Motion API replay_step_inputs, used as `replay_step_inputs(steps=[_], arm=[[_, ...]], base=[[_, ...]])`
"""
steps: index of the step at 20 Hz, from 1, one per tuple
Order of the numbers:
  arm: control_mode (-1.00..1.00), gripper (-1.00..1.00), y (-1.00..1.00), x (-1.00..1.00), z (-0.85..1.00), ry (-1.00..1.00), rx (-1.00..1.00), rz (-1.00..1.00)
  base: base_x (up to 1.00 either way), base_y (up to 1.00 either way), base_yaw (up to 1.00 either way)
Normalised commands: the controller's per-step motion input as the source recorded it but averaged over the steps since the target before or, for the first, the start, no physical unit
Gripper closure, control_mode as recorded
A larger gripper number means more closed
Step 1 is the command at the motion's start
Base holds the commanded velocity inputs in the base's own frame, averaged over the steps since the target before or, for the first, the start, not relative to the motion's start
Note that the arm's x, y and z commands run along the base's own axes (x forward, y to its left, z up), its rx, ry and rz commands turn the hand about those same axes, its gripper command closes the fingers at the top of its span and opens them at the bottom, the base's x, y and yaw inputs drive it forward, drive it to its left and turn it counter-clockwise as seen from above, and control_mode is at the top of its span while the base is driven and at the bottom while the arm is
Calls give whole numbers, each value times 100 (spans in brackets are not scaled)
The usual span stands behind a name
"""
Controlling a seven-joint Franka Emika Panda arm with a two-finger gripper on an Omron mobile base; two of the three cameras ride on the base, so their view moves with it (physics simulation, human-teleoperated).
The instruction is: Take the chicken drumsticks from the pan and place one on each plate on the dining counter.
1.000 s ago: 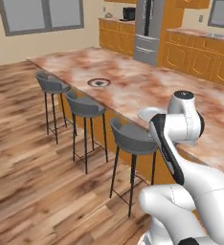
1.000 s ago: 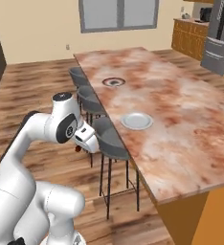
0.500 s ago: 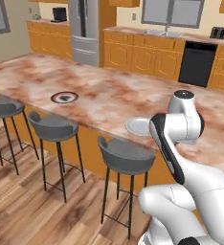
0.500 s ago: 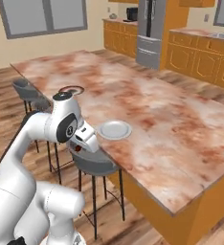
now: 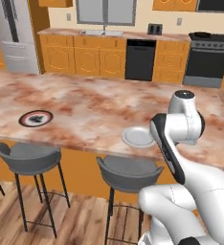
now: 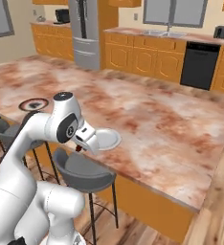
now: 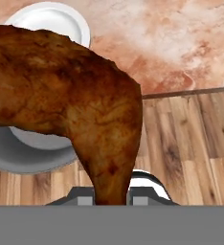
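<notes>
Chicken drumstick hangs pinched in the jaws, which are pressed together on its narrow end. Seen from the hand, its slim shank drops down into the jaws while the fat, dark-brown end bulges up and away to one side, so its long axis bends from the jaws outward; how that sits against the room I cannot tell. In the right base view only a small reddish bit of it shows under the gripper.

Just past the jaws lies the plain white-grey plate, sitting close to the near edge of the dining counter. The jaws are held short of that edge, over the floor, with the plate and a grey bar stool ahead and off to one side. In the hand view the counter's edge runs as a dark line across the frame, with wood floor on the near side and marbled stone beyond.

Well away along the same near edge sits the second plate, with a dark rim, a red ring and something dark at its centre. Another stool stands under it. Between and beyond the two plates the stone top is bare and wide, leaving plenty of open room around the near plate.
</notes>
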Motion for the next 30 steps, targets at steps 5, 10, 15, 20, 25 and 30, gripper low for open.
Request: replay_step_inputs(steps=[5, 10, 15, 20, 25, 30], arm=[[100, 100, 0, 0, 0, 0, 0, 0], [100, 100, 0, 0, 0, 0, 0, 0], [100, 100, 0, 0, 0, 0, 0, 0], [-100, 100, 0, 19, -3, 4, -3, 0], [-100, 100, -1, 70, -6, 8, 0, 0], [-100, 100, 0, 70, -10, 11, 0, 3]], base=[[40, 76, -45], [26, 25, -16], [12, 4, 0], [16, 4, 0], [0, 0, 0], [0, 0, 0]])
